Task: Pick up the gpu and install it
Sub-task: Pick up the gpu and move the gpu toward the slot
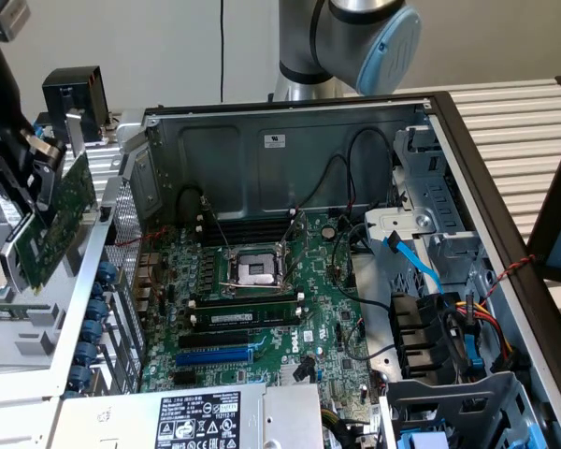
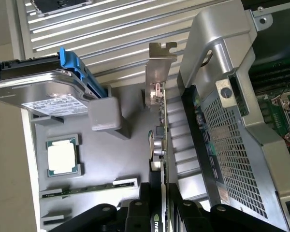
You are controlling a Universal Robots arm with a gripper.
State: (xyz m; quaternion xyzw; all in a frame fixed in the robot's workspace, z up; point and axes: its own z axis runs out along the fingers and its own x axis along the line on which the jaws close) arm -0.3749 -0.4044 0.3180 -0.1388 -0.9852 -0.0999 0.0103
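Clearance is what this step turns on. The claw (image 1: pixel 35 176) is clamped on one end of the gpu (image 1: pixel 58 229), which hangs in the air outside the case (image 1: pixel 290 140), just beyond its perforated rear wall and not yet over the motherboard (image 1: pixel 262 309) inside. From the exterior view the card is tilted, its green face turned toward the case. In the wrist view the gpu (image 2: pixel 157 145) runs edge-on from between the fingers (image 2: pixel 135 212) out to its silver bracket (image 2: pixel 161 60), with the case's rear wall close alongside.

My judgement on carrying it well:

- **Height:** the card sits near that wall's metal, so it should rise enough for the bracket and the free end to pass the rim with room to spare before it crosses into the case.
- **Attitude:** the tilt is best taken out while the card is outside the case, where nothing crowds it. The board should end up upright and the bracket toward the rear wall.
- **Grip:** the hold is at one end, so the free end can swing or twist. Slow, smooth motion suits it.
- **Below:** a drive (image 2: pixel 48 92) and a cpu (image 2: pixel 62 158) lie outside the case under the card, so a slip would land on them.
- **Inside:** loose cables (image 1: pixel 351 178) hang in the case, and the path should keep the card away from them.
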